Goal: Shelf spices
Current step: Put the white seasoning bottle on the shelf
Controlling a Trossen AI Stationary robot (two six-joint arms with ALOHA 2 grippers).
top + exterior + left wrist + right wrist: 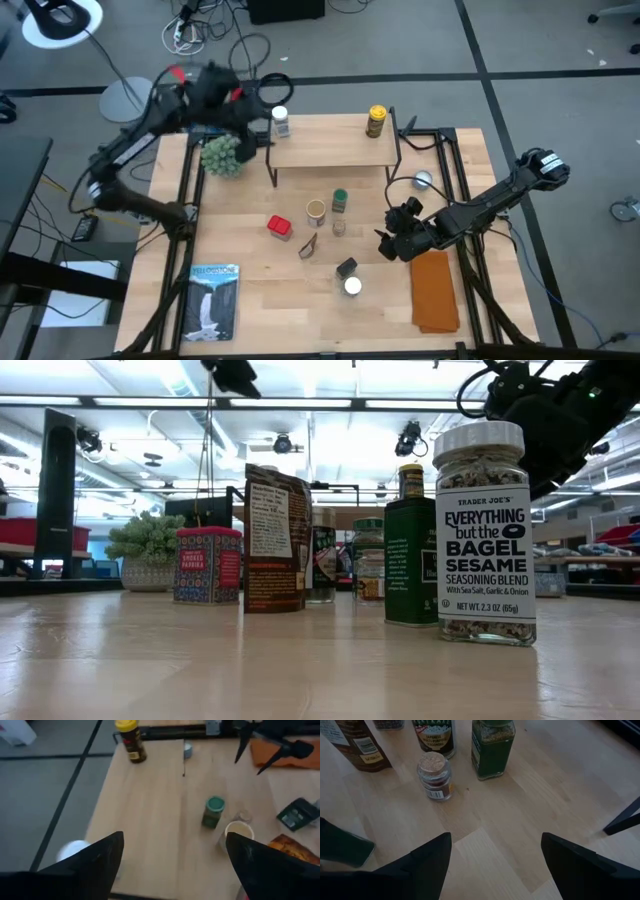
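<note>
The right end effector (390,243), fingers standing apart and empty, is hovering just beside the cork-topped jar (435,776), nearer it than the left arm.

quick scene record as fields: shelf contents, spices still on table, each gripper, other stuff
on shelf: white-capped jar at the left end, yellow-capped jar at the right end of the shelf
on table: red tin, tan canister, green-capped jar, black box, bagel seasoning jar
left gripper: open, above the shelf's left end
right gripper: open, empty, over the table near the spices
other: plant, orange cloth
</note>
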